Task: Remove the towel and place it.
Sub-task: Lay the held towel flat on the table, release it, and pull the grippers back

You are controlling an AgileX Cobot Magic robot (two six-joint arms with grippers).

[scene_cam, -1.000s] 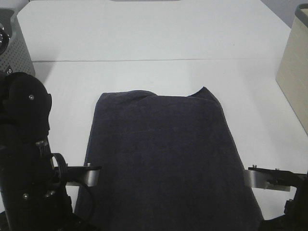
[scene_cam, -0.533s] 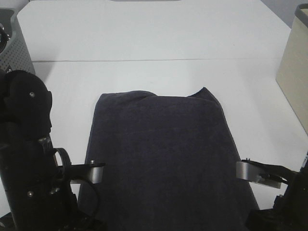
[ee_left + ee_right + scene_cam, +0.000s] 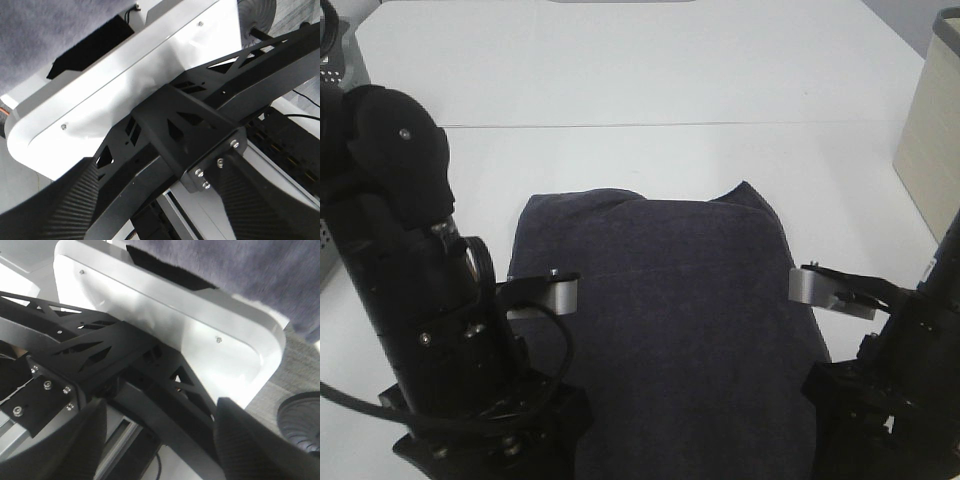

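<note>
The towel (image 3: 660, 300) is a dark charcoal cloth lying flat on the white table (image 3: 620, 70), and its near end hangs over the front edge. It also shows in the left wrist view (image 3: 40, 30) and in the right wrist view (image 3: 240, 265), above the table's white rim. My left arm (image 3: 420, 300) stands at the towel's left edge and my right arm (image 3: 890, 380) at its right edge. The exterior view hides both grippers. The wrist views show the left gripper (image 3: 160, 172) and the right gripper (image 3: 162, 407) with fingers wide apart and empty, facing the black frame under the table.
A grey perforated container (image 3: 335, 65) stands at the far left. A beige box (image 3: 932, 150) stands at the right edge. A seam (image 3: 670, 124) crosses the table behind the towel. Below the table are black struts (image 3: 190, 115) and a caster wheel (image 3: 300, 420).
Both arms have risen and moved away from the front edge. Their silver wrist brackets now sit higher and closer in, over the towel's side edges. The towel has not moved.
</note>
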